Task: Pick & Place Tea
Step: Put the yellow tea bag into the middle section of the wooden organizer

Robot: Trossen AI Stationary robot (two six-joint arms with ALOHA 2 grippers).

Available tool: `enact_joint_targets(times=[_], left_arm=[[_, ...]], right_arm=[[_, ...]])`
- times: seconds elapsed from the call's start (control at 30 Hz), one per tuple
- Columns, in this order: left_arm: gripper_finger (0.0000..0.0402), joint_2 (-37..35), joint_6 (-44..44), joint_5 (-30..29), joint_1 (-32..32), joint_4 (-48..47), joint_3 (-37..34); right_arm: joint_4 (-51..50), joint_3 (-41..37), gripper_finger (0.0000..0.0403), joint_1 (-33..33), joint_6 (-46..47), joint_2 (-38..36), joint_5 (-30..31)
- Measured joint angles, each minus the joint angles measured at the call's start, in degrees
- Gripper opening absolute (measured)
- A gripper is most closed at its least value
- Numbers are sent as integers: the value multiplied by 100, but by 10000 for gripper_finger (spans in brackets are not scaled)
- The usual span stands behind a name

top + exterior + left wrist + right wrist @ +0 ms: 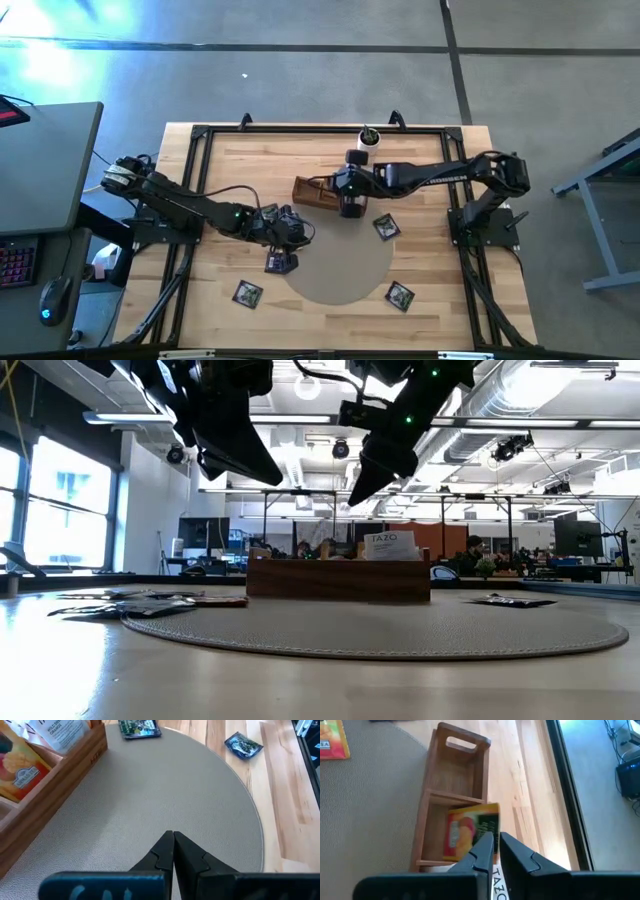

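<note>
- Your right gripper (496,845) hung over the wooden caddy (455,797) at the centre of the high view. Its fingers were parted by a thin gap and pinched nothing I could see.
- Right under those tips, an orange-and-green tea sachet (470,832) lay tilted in the caddy's near compartment, with a white TAZO sachet (497,881) at the bottom edge of the right wrist view. I judged this to be the release step of one placement.
- Your left gripper (173,840) hovered over the round grey mat (150,785), left of centre in the high view. Its fingers were pressed together and empty.
- Loose tea lay in the lower half of the high view:
  - a dark sachet (385,227) on the mat right of centre
  - another sachet (400,295) lower right
  - one sachet (247,293) lower left
  - one sachet (280,262) just below your left gripper
- The next move, as I read it, called for you to spread the right fingers fully and lift straight clear of the caddy, so the tilted sachet would not be dragged out.
- After that you needed one arm to spread its fingers over the nearest loose sachet. These flat packets likely needed a low pinch on an edge.
</note>
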Motion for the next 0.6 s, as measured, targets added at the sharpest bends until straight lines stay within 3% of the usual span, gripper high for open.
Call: enact_joint_targets(times=[0.37, 0.5, 0.6], left_arm=[[7, -35, 0, 111, 0, -337, -2], [7, -385, -57, 387, 0, -1090, 109], [7, -990, -101, 139, -4, -1890, 246]], right_arm=[[188, 0, 87, 68, -45, 0, -11], [453, 0, 103, 402, 17, 0, -5], [473, 65, 110, 737, 106, 0, -33]])
